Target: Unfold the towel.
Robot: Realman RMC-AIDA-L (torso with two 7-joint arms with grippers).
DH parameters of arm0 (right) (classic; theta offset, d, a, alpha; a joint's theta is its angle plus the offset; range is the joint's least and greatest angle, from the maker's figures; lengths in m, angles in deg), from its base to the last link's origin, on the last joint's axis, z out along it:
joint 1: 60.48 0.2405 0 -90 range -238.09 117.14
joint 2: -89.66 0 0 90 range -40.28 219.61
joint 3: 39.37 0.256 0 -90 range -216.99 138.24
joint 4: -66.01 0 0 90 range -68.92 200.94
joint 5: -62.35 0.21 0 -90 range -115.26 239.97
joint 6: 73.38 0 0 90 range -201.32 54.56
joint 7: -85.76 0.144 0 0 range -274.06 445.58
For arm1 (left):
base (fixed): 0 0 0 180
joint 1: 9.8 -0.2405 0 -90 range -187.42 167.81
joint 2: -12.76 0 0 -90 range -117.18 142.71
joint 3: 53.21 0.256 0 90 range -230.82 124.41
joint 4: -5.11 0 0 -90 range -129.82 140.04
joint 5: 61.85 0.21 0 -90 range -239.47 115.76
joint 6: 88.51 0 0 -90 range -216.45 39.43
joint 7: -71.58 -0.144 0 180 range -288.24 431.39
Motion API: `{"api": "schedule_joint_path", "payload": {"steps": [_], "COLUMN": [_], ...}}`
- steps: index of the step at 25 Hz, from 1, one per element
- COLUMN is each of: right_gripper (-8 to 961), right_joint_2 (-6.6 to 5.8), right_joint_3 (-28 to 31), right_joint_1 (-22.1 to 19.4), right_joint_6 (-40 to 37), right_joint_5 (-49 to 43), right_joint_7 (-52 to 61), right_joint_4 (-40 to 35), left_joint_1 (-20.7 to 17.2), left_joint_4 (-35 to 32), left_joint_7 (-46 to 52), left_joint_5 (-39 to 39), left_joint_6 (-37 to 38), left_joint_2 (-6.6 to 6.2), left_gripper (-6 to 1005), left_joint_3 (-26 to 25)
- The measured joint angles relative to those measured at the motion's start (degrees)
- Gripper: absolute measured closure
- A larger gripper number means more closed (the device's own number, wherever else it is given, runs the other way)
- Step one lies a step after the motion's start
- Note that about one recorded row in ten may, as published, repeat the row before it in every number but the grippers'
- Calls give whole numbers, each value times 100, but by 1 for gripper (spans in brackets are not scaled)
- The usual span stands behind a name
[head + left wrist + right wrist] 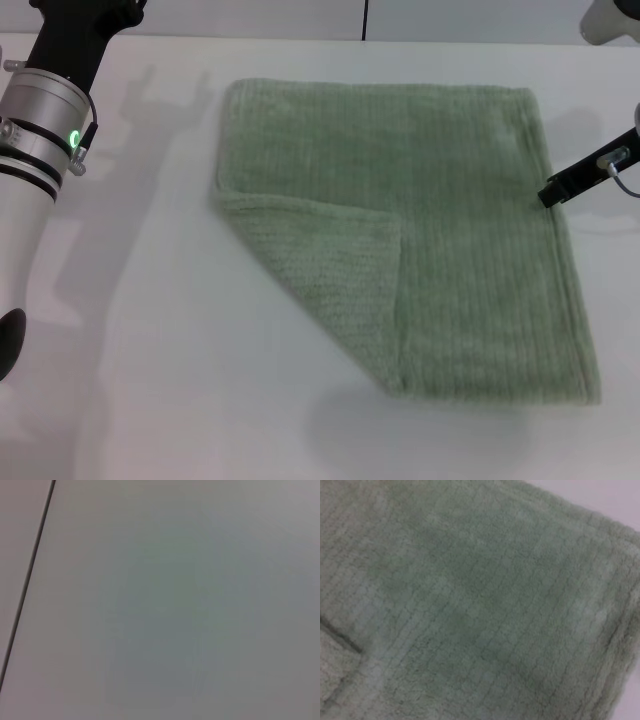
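Observation:
The pale green towel [450, 200] lies flat on the white table [150, 380], nearly spread out. Its near-left corner [330, 275] is folded over onto the cloth as a triangular flap. My right gripper [553, 192] shows only as a dark tip at the towel's right edge, about halfway along it. The right wrist view is filled by the ribbed towel [480, 600], with a fold edge [342, 645] at one side. My left arm [45, 120] is raised at the far left, away from the towel, and its gripper is out of view.
The left wrist view shows only the bare wall behind the table and a dark seam line [30, 575]. The table's back edge runs along the top of the head view [300, 38].

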Motion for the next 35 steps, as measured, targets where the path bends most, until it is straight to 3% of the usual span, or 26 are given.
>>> {"api": "schedule_joint_path", "payload": {"steps": [14, 31, 35], "right_gripper": [954, 955, 955], "right_joint_2": [-63, -60, -57], "right_joint_3": [37, 46, 46], "right_joint_1": [280, 299, 299], "right_joint_6": [520, 683, 685], "right_joint_5": [48, 59, 59], "right_joint_7": [-356, -441, -445], "right_joint_4": [667, 850, 850], "left_joint_1": [21, 37, 37], "left_joint_4": [17, 14, -30], "left_joint_7": [51, 88, 228], "left_joint_5": [0, 0, -4], "left_joint_6": [8, 9, 8], "left_joint_2": [9, 9, 8], "left_gripper": [226, 231, 232], "left_joint_3": [0, 0, 194]}}
